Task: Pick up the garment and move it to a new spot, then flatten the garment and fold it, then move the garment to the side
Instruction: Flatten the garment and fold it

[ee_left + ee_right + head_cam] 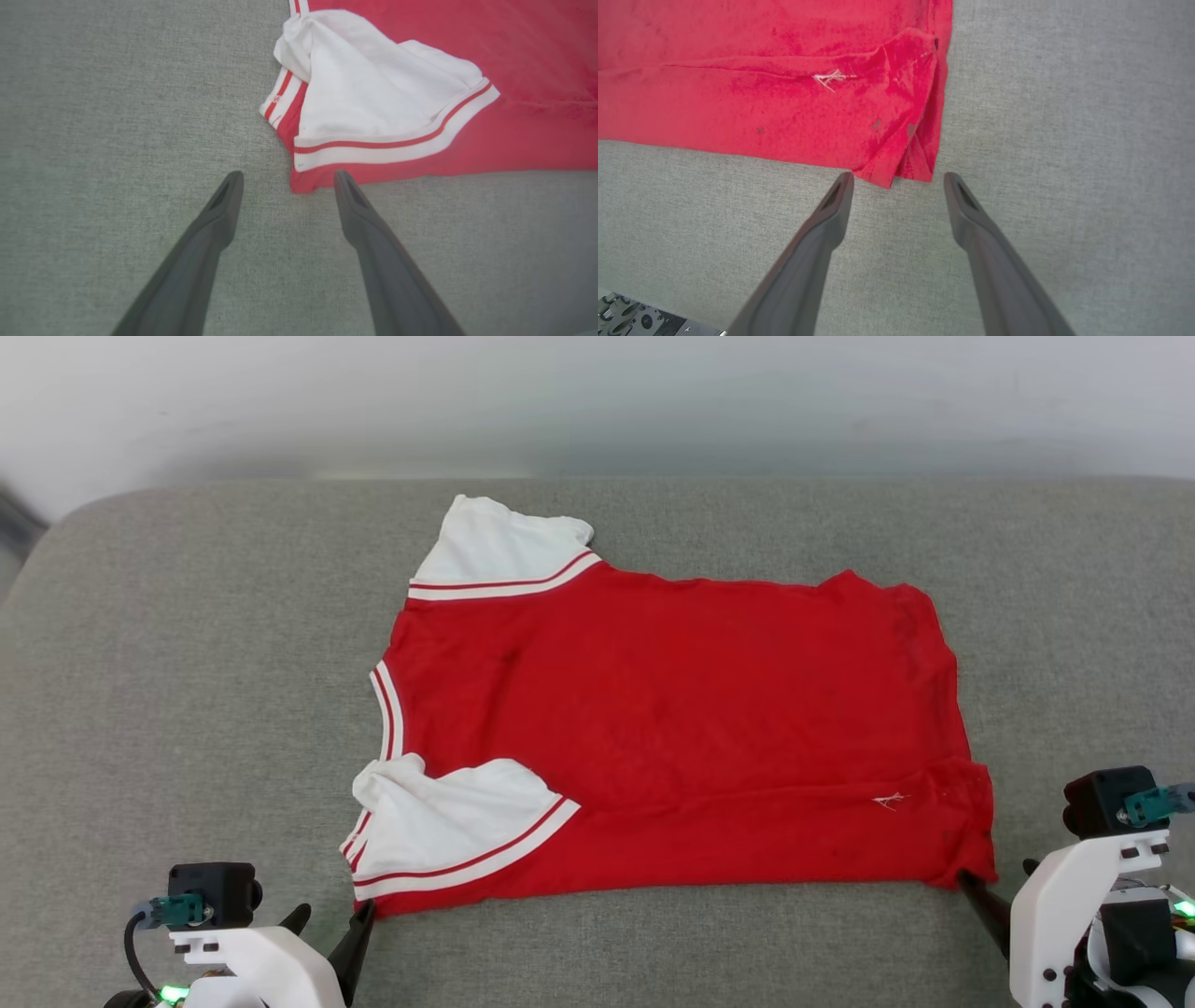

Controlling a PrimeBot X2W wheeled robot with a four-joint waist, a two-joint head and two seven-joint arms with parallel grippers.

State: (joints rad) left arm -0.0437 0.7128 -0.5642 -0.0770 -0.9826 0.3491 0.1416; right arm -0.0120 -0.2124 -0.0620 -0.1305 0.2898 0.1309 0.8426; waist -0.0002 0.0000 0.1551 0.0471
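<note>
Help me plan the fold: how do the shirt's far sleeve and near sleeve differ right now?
The far sleeve sticks out beyond the red body onto the grey cushion; the near sleeve is folded in on top of the red body. The far sleeve lies fairly smooth; the near sleeve is bunched up at its collar end. Both are white with red-and-white striped trim.

On my screen a grey worktop [187,663] covered in a woven, slightly mottled fabric runs across the full width of the head view. Its far left corner is rounded. Beyond the far edge I see a pale, off-white backdrop [597,401], blurred; I cannot tell whether it is wall or floor. 1 dark strip [17,527] sits at the left edge, beside that rounded corner. The light is soft and even.
</note>
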